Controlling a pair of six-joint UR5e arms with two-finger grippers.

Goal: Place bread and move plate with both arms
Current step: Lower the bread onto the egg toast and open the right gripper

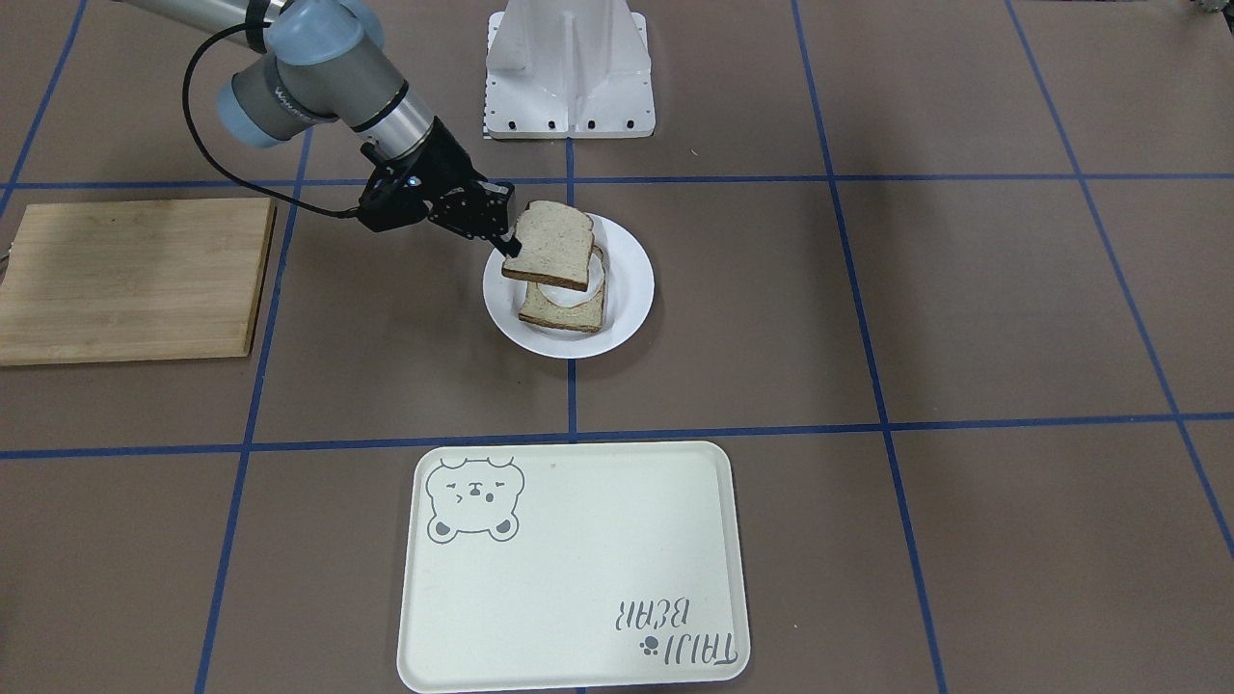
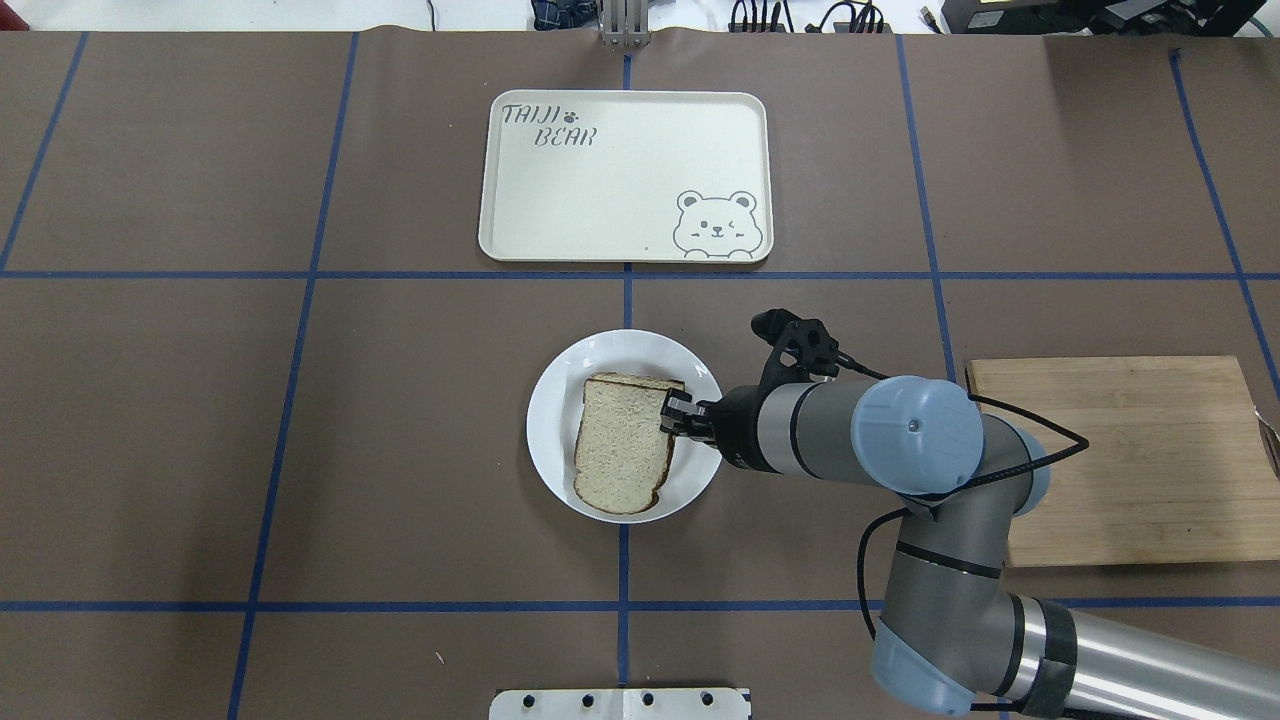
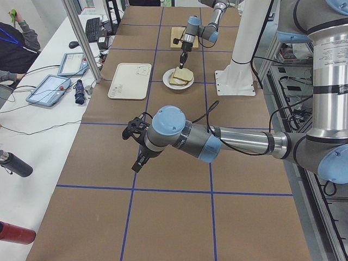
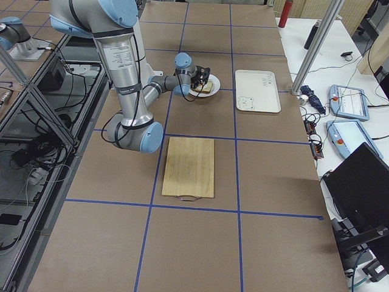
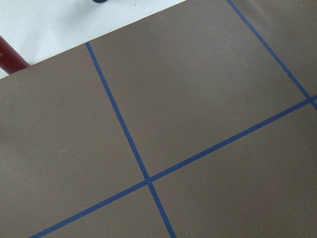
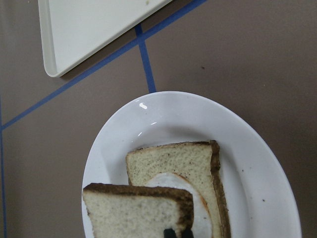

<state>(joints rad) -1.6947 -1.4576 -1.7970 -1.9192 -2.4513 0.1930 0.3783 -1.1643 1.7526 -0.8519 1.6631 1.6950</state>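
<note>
My right gripper (image 1: 509, 249) is shut on the edge of the plain bread (image 1: 549, 246) and holds it level just above the white plate (image 1: 631, 280). On the plate lies a second slice bearing a fried egg (image 1: 569, 310), partly covered by the held bread. In the overhead view the bread (image 2: 625, 445) hides most of the egg slice on the plate (image 2: 545, 420). The right wrist view shows the bread (image 6: 138, 213), the egg slice (image 6: 173, 166) and the plate (image 6: 163, 114). My left gripper (image 3: 138, 163) hangs over bare table far from the plate; I cannot tell whether it is open or shut.
The cream bear tray (image 2: 620, 170) lies beyond the plate, across a blue tape line. A wooden cutting board (image 2: 1130, 460) lies to the robot's right of the plate. The white robot base (image 1: 569, 67) stands behind the plate.
</note>
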